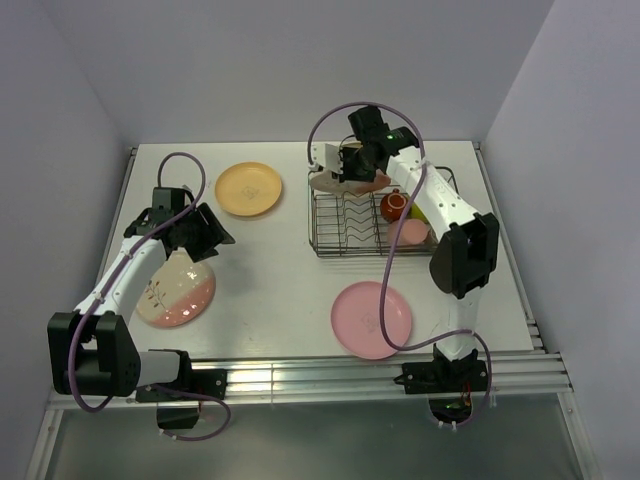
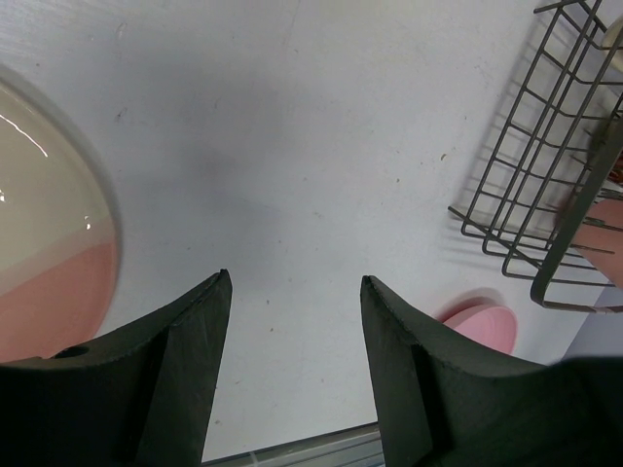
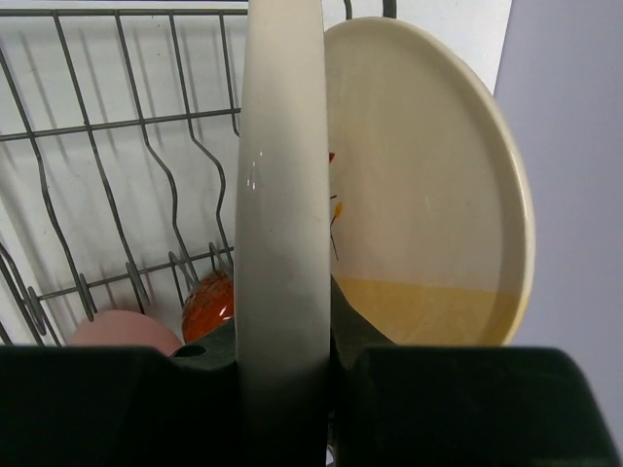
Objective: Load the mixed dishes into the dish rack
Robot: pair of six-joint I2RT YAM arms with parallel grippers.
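Cream-and-pink round glossy plate is hanging at the far left end of the rectangular dark wire dish rack [image 1: 345,225], the right gripper [image 3: 282,362] pinching its rim. A dark red mug [image 1: 393,206] and a salmon-pink tumbler [image 1: 413,232] are sitting inside the rack. The left gripper [image 2: 292,282] is hovering, fingers spread and holding nothing, over the white table [image 2: 292,146] beside a round cream-and-pink plate [image 1: 175,290].
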